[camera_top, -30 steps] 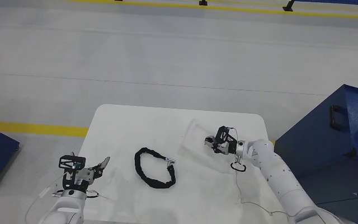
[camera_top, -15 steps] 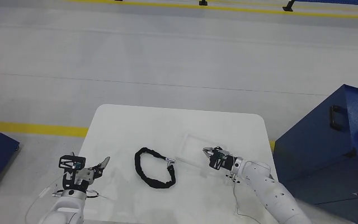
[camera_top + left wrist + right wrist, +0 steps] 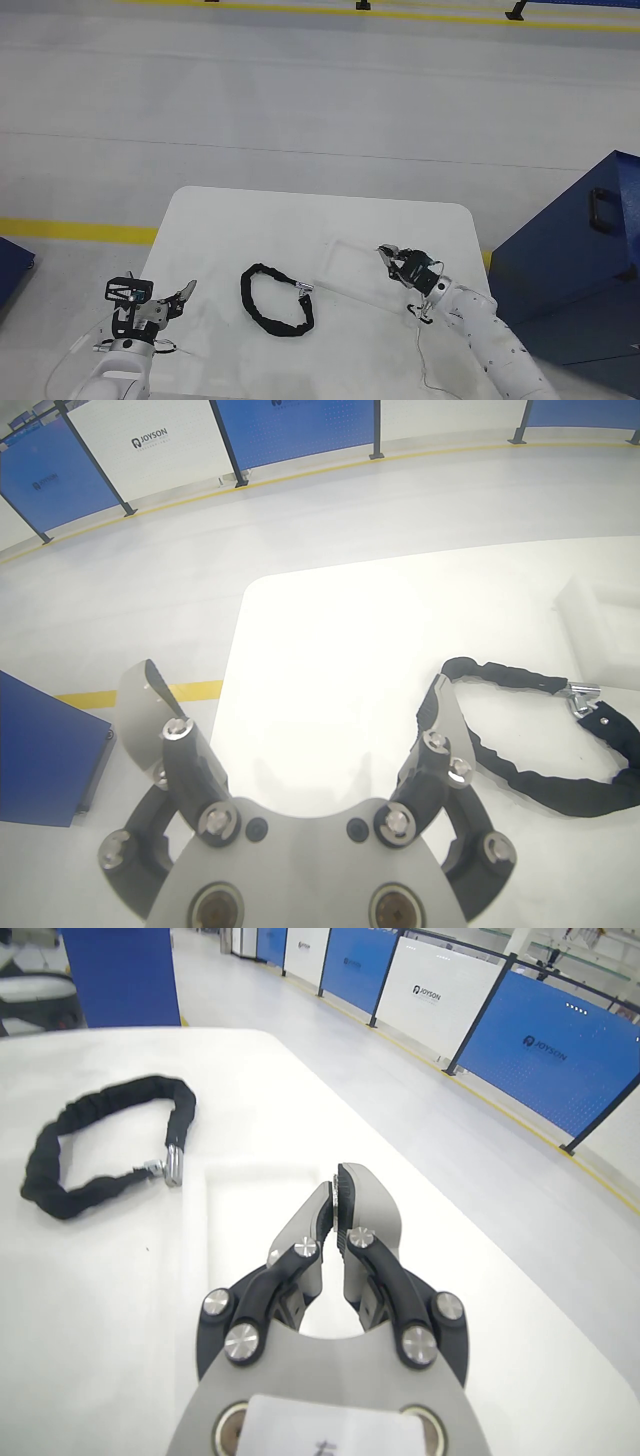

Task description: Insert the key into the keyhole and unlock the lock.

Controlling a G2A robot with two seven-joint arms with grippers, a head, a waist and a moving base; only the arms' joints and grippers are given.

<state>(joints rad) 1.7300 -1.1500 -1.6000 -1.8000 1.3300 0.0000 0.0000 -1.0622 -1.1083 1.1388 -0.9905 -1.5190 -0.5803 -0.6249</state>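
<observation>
The right pincer (image 3: pixel 334 1189) is being held all but closed. A thin silvery edge is being pinched between its pads and is being taken as the key (image 3: pixel 333 1202), though too little of it is being shown to be sure. Versus a second ago: the pincer was being worked over the middle of the shallow white tray (image 3: pixel 250 1169), and half a second ago it was being dipped toward the tray's near edge. Now it is being drawn back toward the tray's right side, with its tips being pointed to the back left, toward the counter's far edge, and the chain lock (image 3: pixel 247 297) off to their left. This is being read as the pick from the tray being done and the carry toward the keyhole being started; insertion and turn are not yet being attempted. The chain lock is being left where it was, looped on the counter (image 3: pixel 230 225) left of the tray. Its silver lock end (image 3: pixel 171 1167) is being kept just beside the tray's corner, well apart from the key, and no chain shift is being seen across the top views. The left pincer (image 3: pixel 292 680) is being kept wide open with nothing in it, parked at the counter's left edge, unchanged and apart from the chain. The lock is being held by nothing, so sliding under key pressure is being flagged as a risk.
</observation>
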